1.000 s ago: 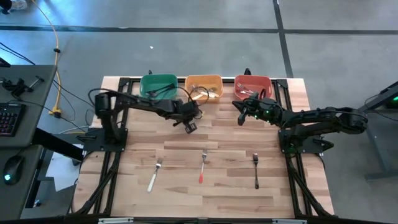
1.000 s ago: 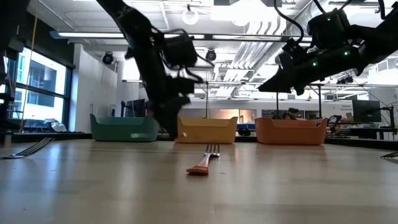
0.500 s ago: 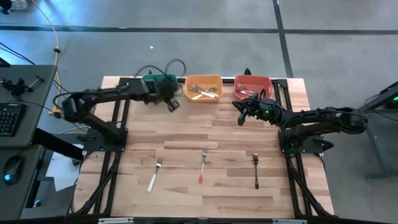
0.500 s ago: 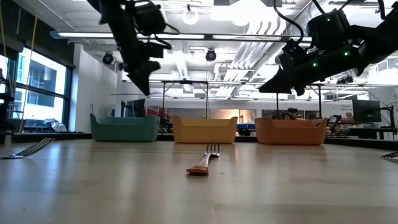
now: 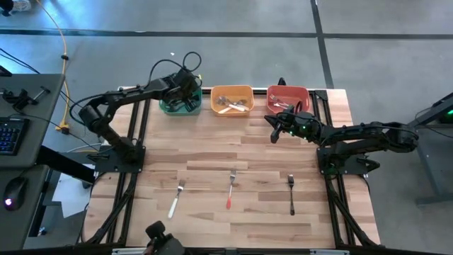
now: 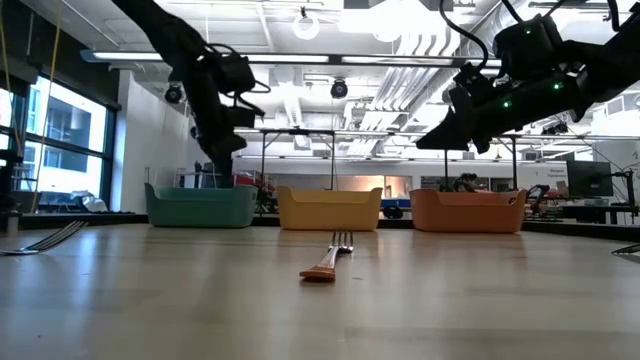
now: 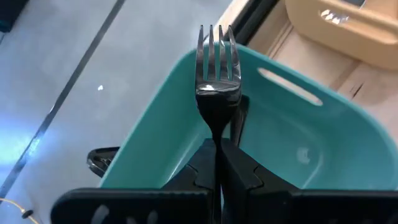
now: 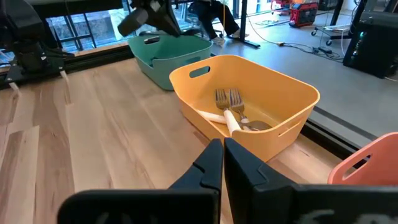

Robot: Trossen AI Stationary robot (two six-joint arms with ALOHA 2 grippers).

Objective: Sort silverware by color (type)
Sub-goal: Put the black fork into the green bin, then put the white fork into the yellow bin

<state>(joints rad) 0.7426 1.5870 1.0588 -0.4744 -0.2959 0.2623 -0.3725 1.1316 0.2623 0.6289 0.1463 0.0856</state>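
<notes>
While poised above the green bin [image 5: 179, 100] at the far left of the table [image 5: 212, 152], left tool [image 7: 217, 158] clenched on a black-handled fork [image 7: 216, 81], tines pointing away from the wrist and hanging over the bin's rim. Seen from the low view, same tool [image 6: 222, 150] up in the air above the green bin [image 6: 200, 205], not touching it.

Right tool [image 5: 273, 132] parked over the table just near of the red bin [image 5: 287, 99], fingers [image 8: 208, 165] pressed together with nothing between them, aimed toward the orange bin [image 8: 249, 106]. In the low view, raised well above the table at upper right [image 6: 428, 140].

In the orange bin [image 5: 231, 100], pale-handled forks [image 8: 229, 112] lying together on the floor of the bin; in the red bin, a few utensils [image 5: 282, 104], handle colour hard to tell.

On the near half of the table, three forks in a row, well apart from one another: white-handled fork [image 5: 175, 200] at left, red-handled fork [image 5: 231, 190] in the middle, dark-handled fork [image 5: 291, 193] at right. Red-handled one lying flat in the low view [image 6: 328, 258], tines toward the bins.
</notes>
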